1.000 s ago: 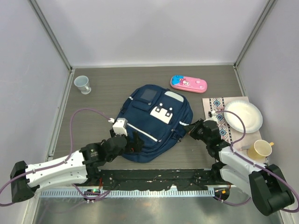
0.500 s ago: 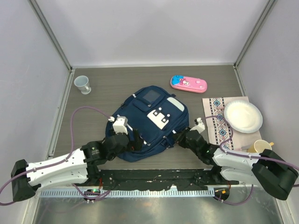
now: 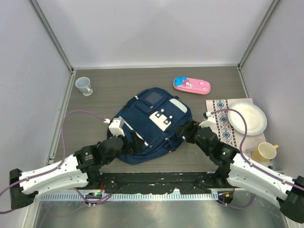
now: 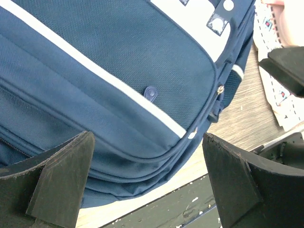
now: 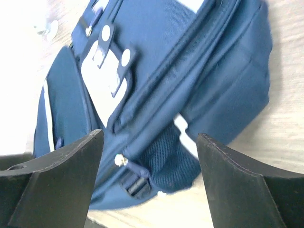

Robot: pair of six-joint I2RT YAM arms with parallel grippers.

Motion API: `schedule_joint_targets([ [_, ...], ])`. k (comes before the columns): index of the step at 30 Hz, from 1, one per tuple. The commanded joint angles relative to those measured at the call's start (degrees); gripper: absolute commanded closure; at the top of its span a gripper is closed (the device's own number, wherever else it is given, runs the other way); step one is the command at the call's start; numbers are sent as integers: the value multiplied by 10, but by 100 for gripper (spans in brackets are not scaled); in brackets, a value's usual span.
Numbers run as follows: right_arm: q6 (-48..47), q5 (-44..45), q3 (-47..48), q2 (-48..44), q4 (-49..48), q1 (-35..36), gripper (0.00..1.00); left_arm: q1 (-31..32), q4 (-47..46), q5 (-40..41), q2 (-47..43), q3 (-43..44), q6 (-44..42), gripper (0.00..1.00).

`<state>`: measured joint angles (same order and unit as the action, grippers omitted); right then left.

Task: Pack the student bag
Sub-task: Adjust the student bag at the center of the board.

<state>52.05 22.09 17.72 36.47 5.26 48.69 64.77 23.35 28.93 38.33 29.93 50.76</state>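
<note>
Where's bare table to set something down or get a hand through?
Free: the back strip behind the bag, between cup and pencil case; the left side below the cup. Crowded: right side, with mat, plate and mug; left gripper and right gripper at the bag's near corners.

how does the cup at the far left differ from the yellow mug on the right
The pale blue cup looks smaller and stands alone at the far left corner; the yellow mug looks wider and sits at the near right, close to the white plate. Both stand upright, mouths up.
</note>
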Motion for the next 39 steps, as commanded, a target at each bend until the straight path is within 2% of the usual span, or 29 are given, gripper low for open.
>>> schedule_joint_targets([
  [1,-67,-18,96,131,17,-51,15,1,-9,18,-24,-1,1,0],
  [4,-78,-97,122,196,-14,-118,14,2,-13,2,-26,-8,6,0],
  [6,-76,-156,116,248,-75,-165,14,2,-17,-15,-22,-13,10,1],
  [7,-73,-201,114,264,-94,-173,14,2,-19,-20,-21,-15,11,1],
  [13,-34,-265,101,359,-219,-181,14,2,-37,-58,-12,-27,11,1],
  [16,-6,-284,98,390,-263,-181,26,2,-45,-64,-9,-33,12,0],
  [17,1,-284,94,394,-275,-181,40,2,-46,-67,-9,-35,12,0],
  [19,14,-279,83,397,-305,-182,56,2,-51,-67,-8,-37,11,1],
  [20,15,-276,82,397,-307,-181,69,2,-51,-67,-8,-37,11,0],
  [22,19,-262,79,394,-306,-181,81,2,-50,-65,-7,-37,9,0],
  [23,23,-260,79,392,-306,-181,92,2,-50,-64,-7,-37,10,0],
  [24,26,-250,77,390,-309,-181,99,2,-51,-64,-6,-37,9,0],
  [27,48,-203,62,358,-307,-181,99,2,-55,-64,-7,-37,10,0],
  [29,75,-122,31,298,-298,-181,99,2,-53,-61,-6,-31,11,0],
  [30,114,-91,19,273,-289,-181,99,2,-52,-57,-4,-29,12,0],
  [31,144,-19,7,247,-273,-181,99,2,-52,-55,-3,-22,12,0],
  [33,236,38,-44,169,-261,-172,99,2,-55,-46,11,-12,9,0],
  [35,271,114,-70,122,-244,-153,99,2,-74,-47,25,4,0,0],
  [38,302,151,-41,127,-191,-119,99,2,-95,-55,76,35,-21,0],
  [39,304,147,-37,153,-199,-110,99,2,-103,-63,101,49,-32,0],
])
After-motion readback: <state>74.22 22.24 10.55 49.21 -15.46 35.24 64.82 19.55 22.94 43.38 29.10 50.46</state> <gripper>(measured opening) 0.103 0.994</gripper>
